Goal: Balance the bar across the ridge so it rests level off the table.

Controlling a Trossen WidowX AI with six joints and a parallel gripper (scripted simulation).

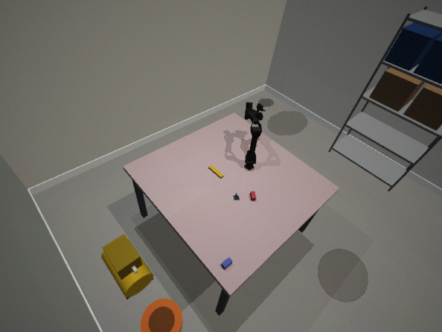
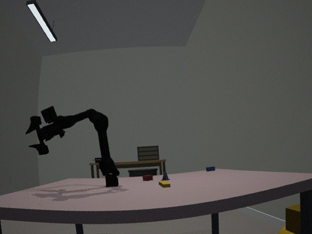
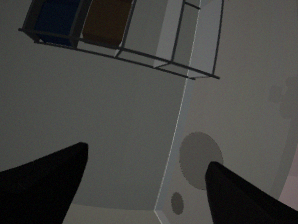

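The yellow bar (image 1: 216, 171) lies flat on the surface (image 1: 283, 208), well apart from the small dark ridge (image 1: 236, 196); it looks rigid and light, best pinched mid-length. The gripper (image 2: 36, 138), spread and holding nothing, hangs beyond the surface edge

A pink table (image 1: 193, 208) fills the middle of the frame, set cornerwise. The black arm (image 1: 252, 149) stands near its upper edge and reaches toward the top of the frame, its gripper (image 1: 259, 109) hanging past the table's far edge with fingers apart and nothing between them. A yellow bar (image 1: 216, 171) lies flat left of the arm's base. Below it, near centre, a small dark blue ridge (image 1: 236, 196) sits just beside a red block (image 1: 253, 196), apart from it. A blue block (image 1: 226, 263) rests near the lower edge. At lower left, a yellow chest (image 1: 126, 266) and an orange ring (image 1: 161, 316) sit on the floor; a shelf rack (image 1: 402, 93) stands upper right.
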